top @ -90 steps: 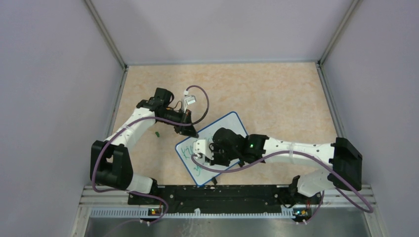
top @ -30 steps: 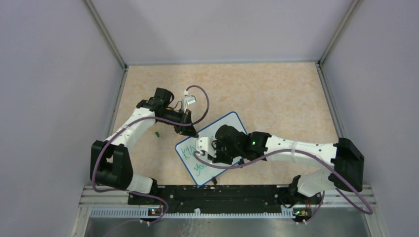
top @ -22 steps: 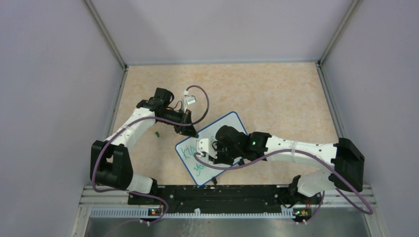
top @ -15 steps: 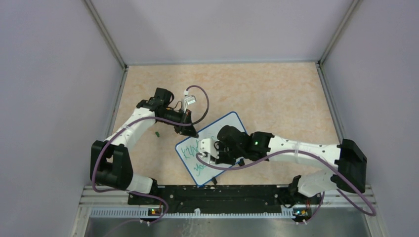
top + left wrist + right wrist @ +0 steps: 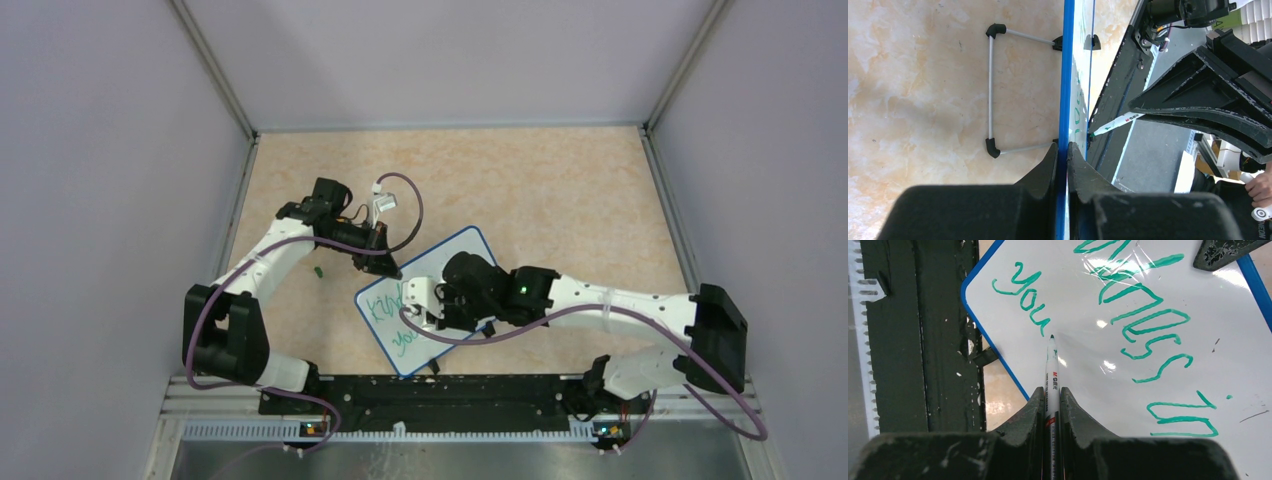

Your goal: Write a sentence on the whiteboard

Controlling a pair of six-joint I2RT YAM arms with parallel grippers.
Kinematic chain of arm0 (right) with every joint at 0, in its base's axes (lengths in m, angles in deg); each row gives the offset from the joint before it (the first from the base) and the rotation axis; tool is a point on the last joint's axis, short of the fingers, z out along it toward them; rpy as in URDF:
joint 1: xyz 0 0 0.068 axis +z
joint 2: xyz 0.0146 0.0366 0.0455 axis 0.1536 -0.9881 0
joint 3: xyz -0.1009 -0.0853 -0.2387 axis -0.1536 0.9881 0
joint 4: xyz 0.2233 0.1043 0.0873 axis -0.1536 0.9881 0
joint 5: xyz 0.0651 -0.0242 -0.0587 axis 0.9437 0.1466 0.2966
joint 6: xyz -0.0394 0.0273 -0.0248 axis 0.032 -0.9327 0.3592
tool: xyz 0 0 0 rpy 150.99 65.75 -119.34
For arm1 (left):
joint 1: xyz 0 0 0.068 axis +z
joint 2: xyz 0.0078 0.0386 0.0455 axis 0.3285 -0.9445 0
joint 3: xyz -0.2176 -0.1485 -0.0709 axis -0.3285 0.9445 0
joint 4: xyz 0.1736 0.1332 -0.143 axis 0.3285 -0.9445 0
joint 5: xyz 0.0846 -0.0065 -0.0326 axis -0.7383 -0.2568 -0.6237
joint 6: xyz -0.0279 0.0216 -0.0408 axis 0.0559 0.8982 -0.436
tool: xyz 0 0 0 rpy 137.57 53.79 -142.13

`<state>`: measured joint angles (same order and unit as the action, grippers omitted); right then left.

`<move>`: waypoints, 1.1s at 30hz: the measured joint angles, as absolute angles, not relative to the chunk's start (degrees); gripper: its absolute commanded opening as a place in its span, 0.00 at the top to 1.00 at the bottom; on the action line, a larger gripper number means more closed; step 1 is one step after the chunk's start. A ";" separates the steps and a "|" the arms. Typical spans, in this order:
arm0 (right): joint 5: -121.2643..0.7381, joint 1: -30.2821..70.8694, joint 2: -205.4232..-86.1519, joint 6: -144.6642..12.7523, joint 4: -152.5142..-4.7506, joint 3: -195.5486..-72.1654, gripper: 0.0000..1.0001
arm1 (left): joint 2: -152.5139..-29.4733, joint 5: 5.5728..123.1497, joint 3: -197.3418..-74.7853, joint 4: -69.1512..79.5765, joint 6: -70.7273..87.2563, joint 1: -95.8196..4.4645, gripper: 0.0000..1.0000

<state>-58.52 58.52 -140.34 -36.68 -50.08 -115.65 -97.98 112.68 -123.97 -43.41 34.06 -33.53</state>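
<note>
As it stands, sentence (image 5: pixel 1143 315) reads "kindness in" / "you": 2 green lines on board (image 5: pixel 1198 355), mid-table (image 5: pixel 560 190). Pen (image 5: pixel 1051 371), marked "M&G", pinched tight in right gripper (image 5: pixel 1051 391), tip just after "you". Left gripper (image 5: pixel 1062 146) clamps board's blue rim.

**Green script on a blue-rimmed white board**

The whiteboard (image 5: pixel 1083 385) is glossy white with a thin blue rim and black clip feet (image 5: pixel 984 357). The writing (image 5: pixel 1135 305) on it is bright green. The marker (image 5: pixel 1052 377) has a white barrel with red and black print and a dark green tip. The tabletop (image 5: pixel 540 190) is beige, marbled with paler cream patches. The left arm (image 5: pixel 270 255) and right arm (image 5: pixel 610 300) are white with black joints, trailing purple cables (image 5: pixel 419 210). The walls (image 5: pixel 100 150) are pale lilac-grey; the rail (image 5: pixel 430 395) is black.
</note>
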 measured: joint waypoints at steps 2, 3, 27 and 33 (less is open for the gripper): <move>-58.93 58.52 -140.71 -36.73 -50.56 -115.67 1.00 | -97.98 112.68 -123.97 -43.41 34.06 -33.53 1.00; -59.17 58.52 -141.00 -36.73 -50.80 -115.72 1.00 | -97.98 112.68 -123.97 -43.41 34.06 -33.53 1.00; -58.98 57.78 -141.24 -36.81 -51.61 -114.01 1.00 | -97.98 112.63 -123.97 -43.41 34.06 -33.53 1.00; -57.21 57.73 -141.22 -36.79 -50.61 -113.01 1.00 | -97.98 112.63 -123.97 -43.41 34.06 -33.53 1.00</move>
<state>-57.21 57.73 -141.22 -36.79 -50.61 -113.01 -97.98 112.63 -123.97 -43.41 34.06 -33.53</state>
